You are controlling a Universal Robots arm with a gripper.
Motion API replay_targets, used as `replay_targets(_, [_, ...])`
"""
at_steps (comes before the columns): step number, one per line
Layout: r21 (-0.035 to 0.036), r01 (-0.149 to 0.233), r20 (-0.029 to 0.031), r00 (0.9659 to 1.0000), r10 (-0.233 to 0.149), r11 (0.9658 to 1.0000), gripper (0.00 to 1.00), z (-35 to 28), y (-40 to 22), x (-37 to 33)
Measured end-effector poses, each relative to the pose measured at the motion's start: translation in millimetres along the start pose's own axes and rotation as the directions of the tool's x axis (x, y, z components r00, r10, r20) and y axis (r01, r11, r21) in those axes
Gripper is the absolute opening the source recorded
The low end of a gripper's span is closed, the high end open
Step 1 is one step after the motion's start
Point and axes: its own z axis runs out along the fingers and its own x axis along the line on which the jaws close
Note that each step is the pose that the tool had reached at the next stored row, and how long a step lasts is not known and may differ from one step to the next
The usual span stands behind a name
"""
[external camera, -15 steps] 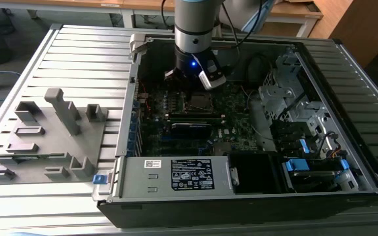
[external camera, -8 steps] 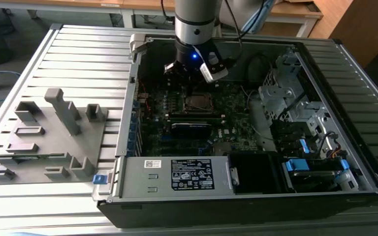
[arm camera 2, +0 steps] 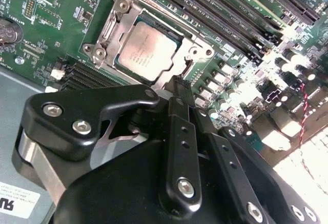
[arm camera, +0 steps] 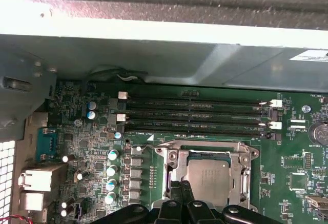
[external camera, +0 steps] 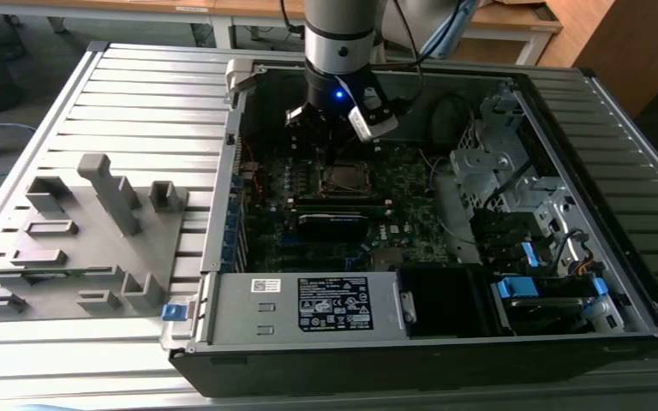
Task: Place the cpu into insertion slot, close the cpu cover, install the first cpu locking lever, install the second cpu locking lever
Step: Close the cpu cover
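Observation:
The cpu point(arm camera 2: 146, 49) lies flat in the insertion slot point(arm camera 2: 169, 29) on the green motherboard, its dull grey top facing up. It also shows in the first wrist view as the cpu point(arm camera: 210, 175). The silver cpu cover point(arm camera 2: 105, 34) lies down around the chip, framing it through its window; the cpu cover point(arm camera: 171, 157) looks the same in the first wrist view. My gripper point(arm camera 2: 177, 83) hovers at the socket's edge, fingers pressed together. In the exterior view my gripper point(external camera: 323, 145) hangs just behind the socket point(external camera: 348, 178) inside the open computer case.
Rows of black memory slots point(arm camera: 195, 114) run beside the socket, with capacitors point(arm camera: 110, 170) on another side. The case holds a power supply point(external camera: 306, 304) at the front and a drive cage point(external camera: 512, 171) on the exterior view's right. A grey fixture tray point(external camera: 78, 240) sits outside on the exterior view's left.

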Motion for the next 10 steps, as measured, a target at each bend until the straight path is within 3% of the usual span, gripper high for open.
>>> replay_targets(4, [-0.0018, 0.0, 0.0002, 1.0, 0.0, 1.0, 0.11, 0.1, -0.1, -2.4])
replay_targets(10, [-0.002, 0.001, 0.0002, 1.0, -0.001, 1.0, 0.11, 0.8, -0.7, -18.2])
